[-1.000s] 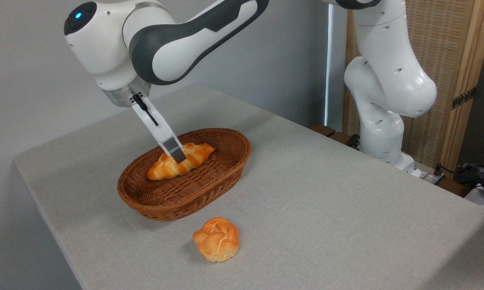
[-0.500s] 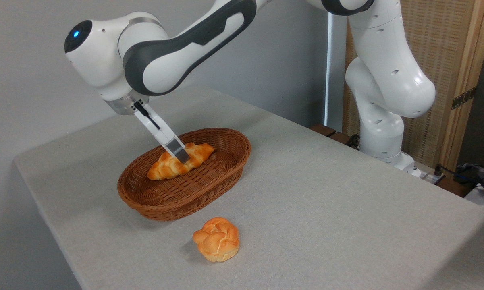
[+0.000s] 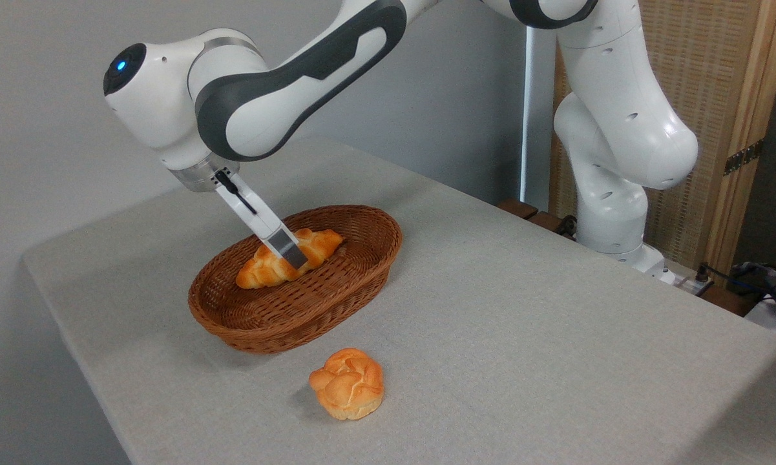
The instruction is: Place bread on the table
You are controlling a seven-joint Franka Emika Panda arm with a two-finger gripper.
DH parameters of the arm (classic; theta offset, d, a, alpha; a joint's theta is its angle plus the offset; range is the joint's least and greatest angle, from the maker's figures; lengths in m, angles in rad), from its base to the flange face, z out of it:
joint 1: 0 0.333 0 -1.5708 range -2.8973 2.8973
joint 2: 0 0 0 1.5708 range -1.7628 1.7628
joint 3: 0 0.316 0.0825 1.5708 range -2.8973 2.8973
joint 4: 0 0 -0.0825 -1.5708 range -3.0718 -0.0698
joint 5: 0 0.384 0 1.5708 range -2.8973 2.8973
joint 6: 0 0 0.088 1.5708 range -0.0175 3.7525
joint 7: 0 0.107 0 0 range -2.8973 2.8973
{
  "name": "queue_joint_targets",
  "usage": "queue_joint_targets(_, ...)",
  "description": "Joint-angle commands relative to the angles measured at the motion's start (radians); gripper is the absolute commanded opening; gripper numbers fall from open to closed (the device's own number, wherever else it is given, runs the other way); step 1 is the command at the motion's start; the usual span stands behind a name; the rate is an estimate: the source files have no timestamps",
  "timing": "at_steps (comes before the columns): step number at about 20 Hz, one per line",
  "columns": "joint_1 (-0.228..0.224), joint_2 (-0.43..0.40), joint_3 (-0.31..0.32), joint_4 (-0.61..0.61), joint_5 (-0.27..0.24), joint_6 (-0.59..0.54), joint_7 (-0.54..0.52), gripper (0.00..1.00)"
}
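The bread (image 3: pixel 262 271), a curved golden-orange croissant, lies inside the brown wicker basket (image 3: pixel 278 323) on the light grey table (image 3: pixel 523 310). My gripper (image 3: pixel 289 250) reaches down into the basket from the upper left and straddles the croissant's middle. One grey-tipped finger (image 3: pixel 289 248) crosses the near side of the croissant, and the other is hidden behind it. The jaws stand apart at about the croissant's width, and the croissant rests undisturbed on the basket floor.
A small round knot-shaped bun (image 3: pixel 347 392) sits on the table in front of the basket. The arm's white base (image 3: pixel 614 213) stands at the far right edge, with a wooden screen (image 3: pixel 717 116) behind it and cables (image 3: pixel 756 284) at the right.
The wrist has sunk lower and shifted slightly right, so the finger reaches further down across the croissant. The croissant, basket and bun have not moved.
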Motion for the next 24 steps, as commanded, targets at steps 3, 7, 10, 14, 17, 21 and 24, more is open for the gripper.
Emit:
queue_joint_targets(3,-0.008,0.008,0.010,0.013,0.083,-0.013,-0.006,0.88)
queue_joint_targets(7,-0.008,0.018,0.007,0.014,0.088,-0.010,-0.007,1.00)
queue_joint_targets(10,-0.011,0.029,0.004,0.014,0.091,-0.010,-0.007,0.99)
queue_joint_targets(14,-0.017,0.029,0.004,0.014,0.117,-0.010,-0.007,0.52)
queue_joint_targets(17,-0.018,0.029,0.003,0.014,0.117,-0.010,-0.007,0.16)
queue_joint_targets(21,-0.018,0.029,0.004,0.014,0.119,-0.013,-0.004,0.02)
queue_joint_targets(24,-0.016,0.028,0.004,0.014,0.119,-0.014,-0.004,0.01)
